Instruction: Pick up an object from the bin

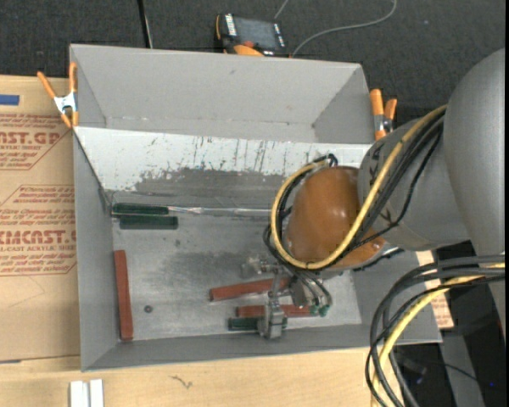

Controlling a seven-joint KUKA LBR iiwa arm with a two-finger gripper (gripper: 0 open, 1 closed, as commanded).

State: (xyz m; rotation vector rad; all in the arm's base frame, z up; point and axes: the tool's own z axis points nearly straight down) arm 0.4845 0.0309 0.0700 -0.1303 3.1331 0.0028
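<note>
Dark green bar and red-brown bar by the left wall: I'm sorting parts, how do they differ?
The dark green flat bar lies crosswise by the back wall; the red-brown flat bar runs front to back along the left wall. The red-brown bar looks longer than the green. Both lie flat in the bin.

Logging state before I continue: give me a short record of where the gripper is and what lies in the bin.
gripper: low in the bin, by its near wall, right of middle
nearest: red stick just left of it; small green stick at its tip
elsewhere: long red stick along left wall; dark green stick back left
hold: cannot tell
</note>
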